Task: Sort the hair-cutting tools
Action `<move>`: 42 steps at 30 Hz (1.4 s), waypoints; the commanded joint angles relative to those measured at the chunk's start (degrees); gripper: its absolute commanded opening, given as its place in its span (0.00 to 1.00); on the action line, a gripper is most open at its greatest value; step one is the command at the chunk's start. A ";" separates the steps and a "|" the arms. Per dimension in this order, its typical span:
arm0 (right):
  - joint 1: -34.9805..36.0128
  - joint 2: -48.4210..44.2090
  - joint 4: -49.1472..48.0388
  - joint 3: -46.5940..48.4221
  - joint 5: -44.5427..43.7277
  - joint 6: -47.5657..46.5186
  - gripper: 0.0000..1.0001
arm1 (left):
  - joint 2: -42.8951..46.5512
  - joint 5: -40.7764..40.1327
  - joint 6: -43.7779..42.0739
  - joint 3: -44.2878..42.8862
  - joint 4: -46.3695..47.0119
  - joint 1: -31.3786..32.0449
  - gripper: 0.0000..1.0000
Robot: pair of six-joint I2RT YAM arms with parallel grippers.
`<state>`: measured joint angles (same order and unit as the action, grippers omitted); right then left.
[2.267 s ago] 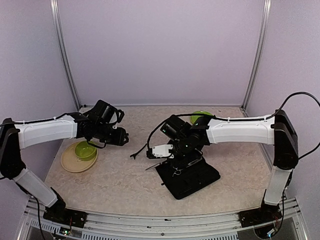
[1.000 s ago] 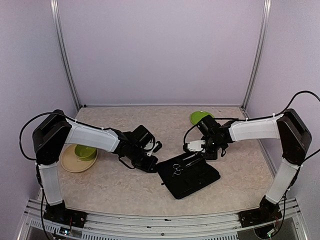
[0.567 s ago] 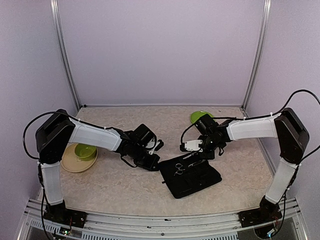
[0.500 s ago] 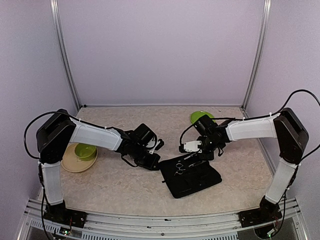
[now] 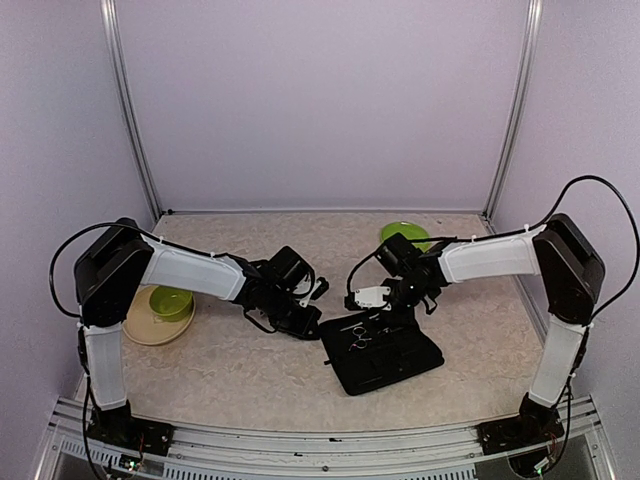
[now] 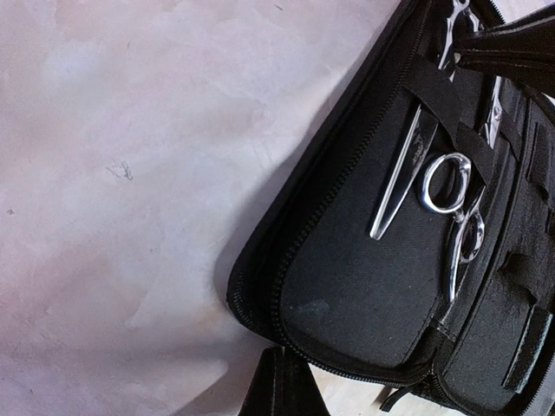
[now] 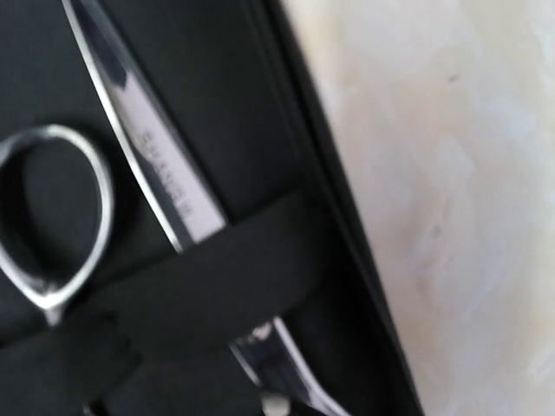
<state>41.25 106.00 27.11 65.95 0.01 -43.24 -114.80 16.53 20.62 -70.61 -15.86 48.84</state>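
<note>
A black case (image 5: 392, 366) lies open in the middle of the table, and two silver scissors (image 5: 357, 336) are tucked under its elastic straps. In the left wrist view the scissors (image 6: 404, 166) lie side by side, ring handles (image 6: 444, 184) at opposite ends. My left gripper (image 5: 311, 322) is shut, its tips (image 6: 282, 383) on the table against the case's (image 6: 364, 286) left edge. My right gripper (image 5: 385, 315) is also shut and points down at the scissors' far end; its dark tip (image 6: 470, 54) shows in the left wrist view. Up close, the right wrist view has a blade (image 7: 160, 165) under a strap (image 7: 199, 269).
A green bowl (image 5: 170, 300) sits on a tan plate (image 5: 147, 328) at the left. A green plate (image 5: 404, 233) lies at the back right, behind my right arm. Purple walls close in the table on three sides.
My right gripper has moved right and down onto the upper part of the case. My left gripper has crept right, up against the case's edge.
</note>
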 commanded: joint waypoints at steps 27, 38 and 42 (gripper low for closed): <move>0.93 -0.10 13.39 15.03 12.41 11.34 0.15 | -1.66 -0.66 -0.66 -1.35 -0.22 -0.28 0.00; -5.38 -4.12 5.81 7.04 11.70 11.44 0.18 | 2.94 -3.59 -6.21 -2.76 -6.36 0.77 0.14; -7.00 -11.00 4.70 -0.11 13.66 8.93 0.24 | 6.48 -7.82 -7.91 -2.71 -11.12 0.47 0.30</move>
<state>35.62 102.83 33.93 71.16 11.20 -32.40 -113.43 13.34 16.27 -72.20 -20.62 49.25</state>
